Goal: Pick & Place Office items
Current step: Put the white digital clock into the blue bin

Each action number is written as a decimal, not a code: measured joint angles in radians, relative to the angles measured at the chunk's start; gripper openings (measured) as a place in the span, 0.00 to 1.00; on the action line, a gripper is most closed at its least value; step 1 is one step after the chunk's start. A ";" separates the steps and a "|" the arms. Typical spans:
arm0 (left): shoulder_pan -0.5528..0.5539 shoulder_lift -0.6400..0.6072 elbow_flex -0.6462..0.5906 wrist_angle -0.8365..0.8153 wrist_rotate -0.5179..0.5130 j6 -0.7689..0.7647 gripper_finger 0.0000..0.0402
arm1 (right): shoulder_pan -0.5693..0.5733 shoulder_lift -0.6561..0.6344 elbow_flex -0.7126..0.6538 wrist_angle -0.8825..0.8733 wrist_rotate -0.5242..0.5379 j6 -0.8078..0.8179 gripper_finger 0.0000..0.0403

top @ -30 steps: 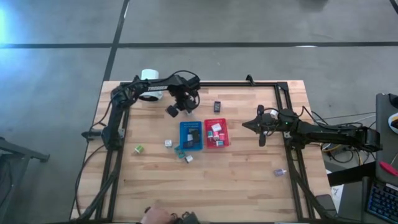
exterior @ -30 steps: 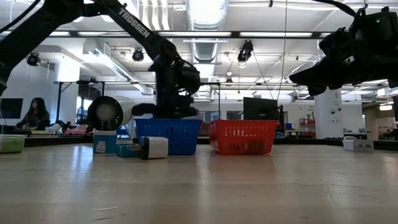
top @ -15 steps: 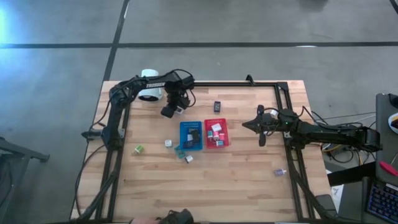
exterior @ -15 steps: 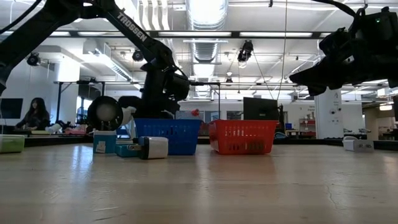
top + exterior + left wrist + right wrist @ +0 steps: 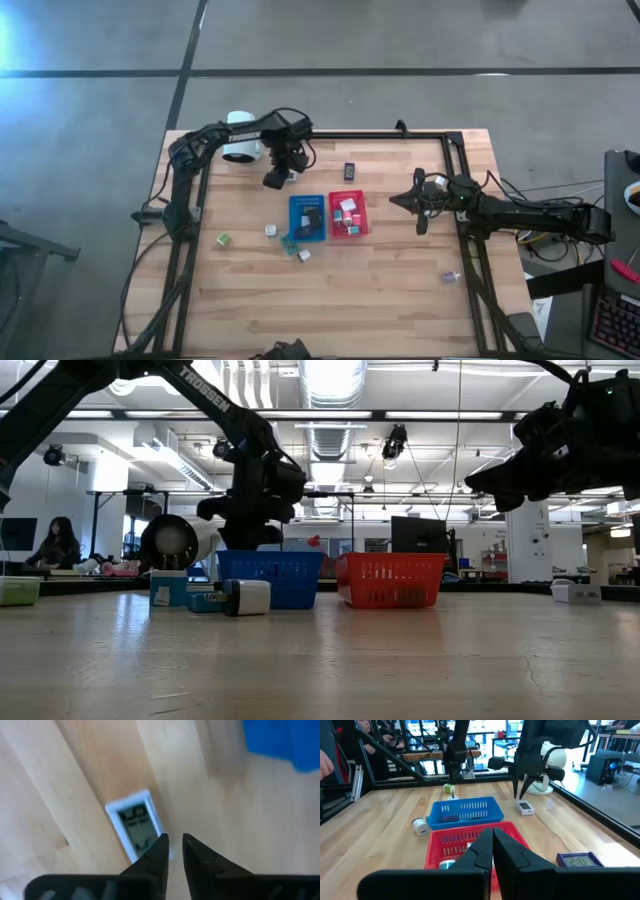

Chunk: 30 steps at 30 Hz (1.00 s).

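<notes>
The left gripper (image 5: pixel 277 180) is drawing back from the blue tray (image 5: pixel 307 217), jaws a narrow slit apart, empty above a white display item (image 5: pixel 134 823) on the tabletop (image 5: pixel 380 270). The right gripper (image 5: pixel 397 200) is hovering, jaws closed.

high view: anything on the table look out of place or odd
Several small office items lie loose on the wooden table outside the blue basket and red basket: a green block toward the left edge, a purple piece near the right rail, and a white-framed display item beneath the left gripper. Nothing looks spilled or damaged.
</notes>
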 joint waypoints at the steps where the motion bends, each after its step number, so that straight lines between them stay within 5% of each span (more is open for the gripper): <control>1: -0.001 0.000 0.000 0.012 0.003 -0.028 0.17 | 0.000 0.000 0.000 -0.001 0.000 0.000 0.02; 11: 0.001 -0.001 -0.051 0.125 0.001 -0.130 0.62 | 0.000 0.000 0.000 0.000 0.000 -0.011 0.02; 18: 0.009 -0.008 -0.168 0.290 -0.170 -0.196 0.91 | 0.000 0.000 0.000 0.000 -0.001 -0.011 0.02; 24: 0.012 -0.014 -0.216 0.343 -0.161 -0.132 0.93 | 0.000 0.000 0.000 0.001 0.000 -0.019 0.02; 30: 0.012 -0.008 -0.195 0.324 -0.153 -0.126 0.81 | 0.000 0.001 0.000 0.010 0.000 -0.019 0.02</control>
